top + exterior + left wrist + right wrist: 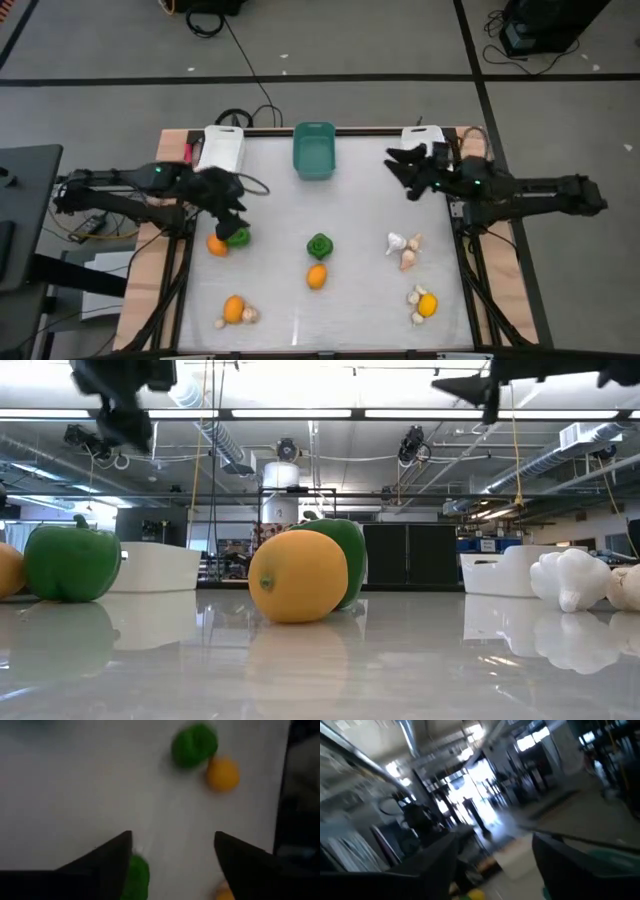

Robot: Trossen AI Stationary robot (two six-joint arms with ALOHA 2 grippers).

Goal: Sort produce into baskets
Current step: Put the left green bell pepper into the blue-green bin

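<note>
A round yellow-orange fruit (pixel 297 576) sat centre, a glossy green pepper (pixel 72 563) at nine o'clock, pale lumpy garlic bulbs (pixel 570 577) at three o'clock.

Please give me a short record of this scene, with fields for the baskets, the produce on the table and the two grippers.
baskets: teal basket at far middle; white basket far left; white basket far right
produce: green pepper with orange fruit at centre; garlic bulbs to the right
left gripper: open, above a pepper and fruit pair
right gripper: open, raised, empty
</note>
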